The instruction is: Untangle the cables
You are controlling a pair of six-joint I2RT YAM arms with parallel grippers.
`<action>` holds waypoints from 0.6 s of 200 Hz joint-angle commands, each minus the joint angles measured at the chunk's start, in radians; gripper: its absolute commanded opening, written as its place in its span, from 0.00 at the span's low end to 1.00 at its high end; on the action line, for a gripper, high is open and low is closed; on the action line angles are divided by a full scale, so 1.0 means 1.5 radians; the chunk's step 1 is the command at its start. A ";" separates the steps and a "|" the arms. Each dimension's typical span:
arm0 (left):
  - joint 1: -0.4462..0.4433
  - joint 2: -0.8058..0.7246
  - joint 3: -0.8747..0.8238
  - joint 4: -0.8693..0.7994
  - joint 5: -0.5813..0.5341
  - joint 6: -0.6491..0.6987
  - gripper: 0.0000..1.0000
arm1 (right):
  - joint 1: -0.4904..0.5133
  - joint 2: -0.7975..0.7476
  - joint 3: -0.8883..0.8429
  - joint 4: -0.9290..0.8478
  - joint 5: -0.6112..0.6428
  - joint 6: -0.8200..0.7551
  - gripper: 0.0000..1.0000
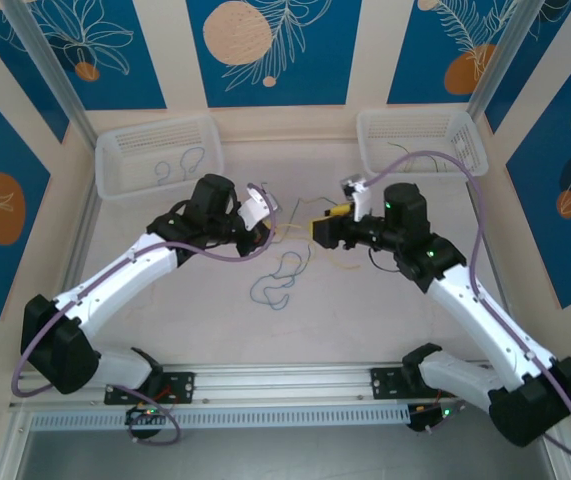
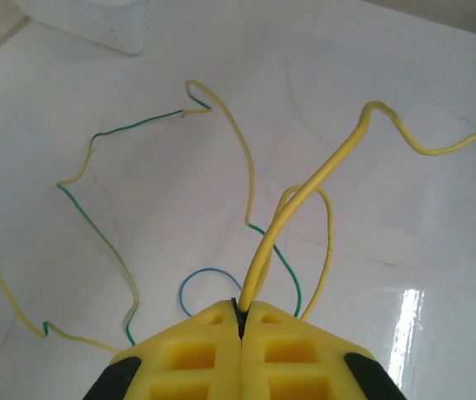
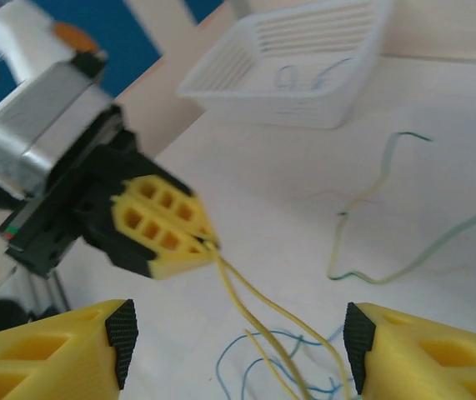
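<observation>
Yellow cable (image 2: 304, 196) pinched by left gripper (image 2: 240, 321), right gripper (image 3: 239, 342) spread, two baskets (image 1: 155, 127) (image 1: 415, 115)

left arm (image 1: 115, 275) and right arm (image 1: 485, 315) look identical; white link shells, black joint housings and bases; thick purple cable (image 1: 474, 215) looped outside each; green LEDs (image 1: 388, 207) on right arm joints; right gripper (image 3: 236, 346) fingers (image 3: 46, 354) yellow, cored with square pockets, black pads (image 3: 122, 340) at tips
</observation>
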 commanded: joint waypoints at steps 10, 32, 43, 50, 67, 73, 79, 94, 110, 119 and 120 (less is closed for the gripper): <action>-0.011 -0.027 0.029 -0.018 0.057 0.036 0.00 | 0.049 0.029 0.029 -0.065 -0.052 -0.129 0.68; -0.013 -0.037 0.023 -0.011 0.061 0.037 0.00 | 0.055 0.043 0.037 -0.067 -0.096 -0.146 0.61; -0.014 -0.041 0.020 -0.009 0.062 0.040 0.00 | 0.060 0.050 0.038 -0.063 -0.111 -0.148 0.52; -0.013 -0.041 0.019 -0.008 0.062 0.038 0.00 | 0.065 0.055 0.041 -0.066 -0.110 -0.151 0.43; -0.013 -0.046 0.015 -0.007 0.062 0.038 0.00 | 0.070 0.067 0.047 -0.073 -0.094 -0.151 0.24; -0.013 -0.049 0.012 -0.004 0.063 0.037 0.00 | 0.070 0.068 0.048 -0.073 -0.095 -0.153 0.18; -0.013 -0.051 0.011 -0.002 0.063 0.037 0.00 | 0.070 0.068 0.048 -0.073 -0.096 -0.154 0.14; -0.012 -0.059 0.003 0.007 0.064 0.037 0.00 | 0.070 0.066 0.048 -0.069 -0.092 -0.150 0.04; -0.013 -0.069 -0.008 0.016 0.056 0.041 0.00 | 0.068 0.063 0.050 -0.064 -0.084 -0.141 0.00; -0.013 -0.071 -0.012 0.021 0.050 0.043 0.00 | 0.067 0.064 0.051 -0.059 -0.077 -0.132 0.00; -0.013 -0.072 -0.013 0.022 0.050 0.043 0.00 | 0.067 0.063 0.051 -0.058 -0.076 -0.131 0.00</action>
